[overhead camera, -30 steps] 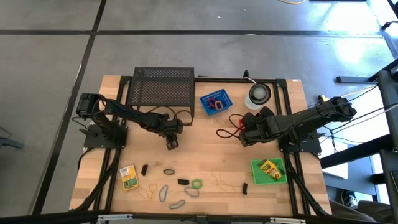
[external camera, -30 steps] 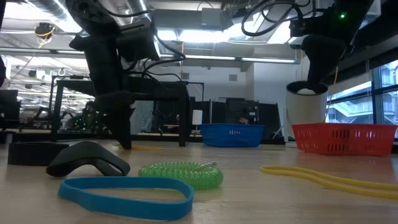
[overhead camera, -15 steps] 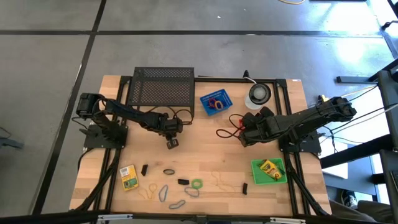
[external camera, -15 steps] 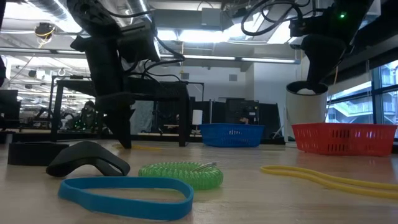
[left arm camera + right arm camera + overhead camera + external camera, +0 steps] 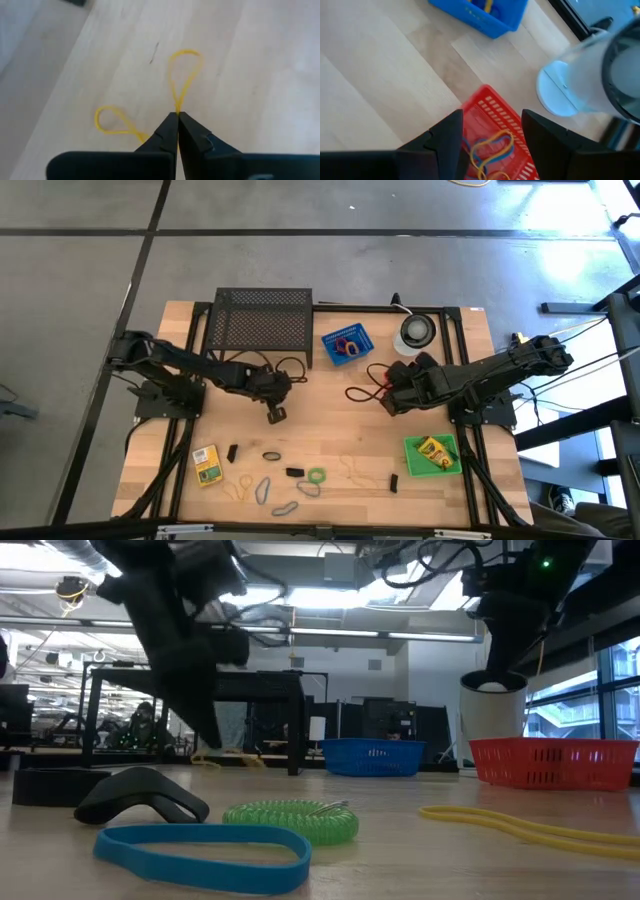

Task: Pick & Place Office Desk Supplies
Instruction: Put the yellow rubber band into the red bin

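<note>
My left gripper [image 5: 275, 415] is shut on a thin yellow rubber band [image 5: 184, 70] over the middle-left of the table. My right gripper [image 5: 492, 117] stands open above a red basket [image 5: 487, 107] that holds several rubber bands, and it touches nothing. More rubber bands lie flat near the front edge: a blue one [image 5: 200, 845], a green coil [image 5: 295, 820] and a yellow one [image 5: 520, 822]. Among them lie small black clips [image 5: 294, 473]. One crayon box [image 5: 206, 464] lies at the front left. Another lies in a green tray [image 5: 433, 455] at the front right. My left gripper pinches the yellow rubber band at a narrow waist [image 5: 176, 111] between its two fingertips [image 5: 167, 127]. It comes slanting down from above. One loop sticks out beyond the tips and a second loop [image 5: 112, 122] hangs to one side. In the low view the band [image 5: 232, 758] hangs slack, just off the table.
A black wire-mesh rack [image 5: 262, 320] stands at the back left. A blue basket [image 5: 345, 343] and a tall white cylinder with a dark rim [image 5: 416, 330] stand at the back centre. Bare wood lies between the two arms and behind the row of supplies.
My left gripper has shut on the yellow rubber band, then risen and tipped back a little toward the table's left. The band lay flat on the wood before and now hangs from the fingertips just above it.
</note>
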Tool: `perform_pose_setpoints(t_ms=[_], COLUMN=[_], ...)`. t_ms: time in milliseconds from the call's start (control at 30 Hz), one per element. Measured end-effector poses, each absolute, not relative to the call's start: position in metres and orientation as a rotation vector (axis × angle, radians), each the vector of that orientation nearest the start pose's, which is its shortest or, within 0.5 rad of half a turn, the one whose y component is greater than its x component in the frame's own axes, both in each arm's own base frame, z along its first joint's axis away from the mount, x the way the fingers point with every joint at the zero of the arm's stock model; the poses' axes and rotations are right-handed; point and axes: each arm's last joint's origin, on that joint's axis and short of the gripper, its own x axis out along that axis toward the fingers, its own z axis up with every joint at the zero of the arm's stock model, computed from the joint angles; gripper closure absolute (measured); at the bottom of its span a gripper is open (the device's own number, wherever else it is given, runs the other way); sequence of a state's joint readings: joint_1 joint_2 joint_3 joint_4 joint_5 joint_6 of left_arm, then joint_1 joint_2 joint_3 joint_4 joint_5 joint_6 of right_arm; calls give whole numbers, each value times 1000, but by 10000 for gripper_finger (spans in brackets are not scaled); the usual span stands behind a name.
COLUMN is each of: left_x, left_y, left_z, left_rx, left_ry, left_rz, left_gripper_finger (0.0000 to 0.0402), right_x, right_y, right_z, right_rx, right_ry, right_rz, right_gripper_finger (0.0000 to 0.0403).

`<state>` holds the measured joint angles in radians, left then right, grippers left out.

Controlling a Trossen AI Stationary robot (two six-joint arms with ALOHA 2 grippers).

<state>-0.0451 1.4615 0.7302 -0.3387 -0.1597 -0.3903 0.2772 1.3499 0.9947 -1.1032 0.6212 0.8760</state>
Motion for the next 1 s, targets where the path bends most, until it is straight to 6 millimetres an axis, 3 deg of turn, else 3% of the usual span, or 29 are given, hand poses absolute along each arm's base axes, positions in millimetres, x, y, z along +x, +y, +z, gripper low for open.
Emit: perform_pose_setpoints(t_ms=[333,567,1000], left_x=[269,273,280], left_y=[-44,-62,-67], left_z=[199,214,231], left_rx=[-207,-134,-64], left_ry=[702,544,352], left_rz=[143,84,83], left_gripper_finger=[399,399,399], right_x=[244,260,274], right_y=[65,79,85], right_z=[250,261,267], right_rx=[49,17,-42], right_ry=[871,725,622], right_rz=[-543,-376,-253], right_gripper_finger=[199,199,199])
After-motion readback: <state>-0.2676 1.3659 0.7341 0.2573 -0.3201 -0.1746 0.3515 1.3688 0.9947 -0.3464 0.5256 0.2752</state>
